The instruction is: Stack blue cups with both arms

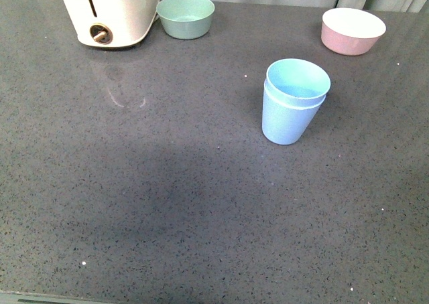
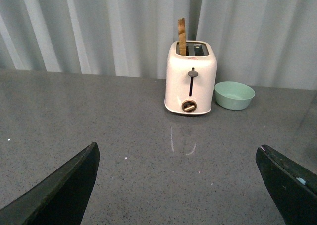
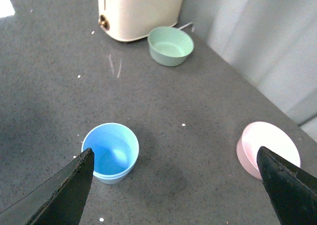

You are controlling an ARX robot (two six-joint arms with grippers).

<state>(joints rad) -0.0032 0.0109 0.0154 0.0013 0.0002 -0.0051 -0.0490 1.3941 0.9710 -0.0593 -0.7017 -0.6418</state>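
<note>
The two light blue cups point(image 1: 293, 103) stand upright on the grey table, one nested inside the other, right of the middle. They also show in the right wrist view point(image 3: 111, 153), seen from above. My right gripper point(image 3: 176, 160) is open and empty, high above the table, with one finger point(image 3: 64, 193) overlapping the cups' edge in the picture. My left gripper point(image 2: 178, 158) is open and empty, its fingers point(image 2: 59, 190) wide apart over bare table, facing the toaster. Neither arm shows in the front view.
A cream toaster point(image 1: 110, 13) with a slice in it point(image 2: 182, 36) stands at the back left. A mint-green bowl point(image 1: 186, 16) sits beside it. A pink bowl point(image 1: 352, 31) sits at the back right. Grey curtains hang behind the table.
</note>
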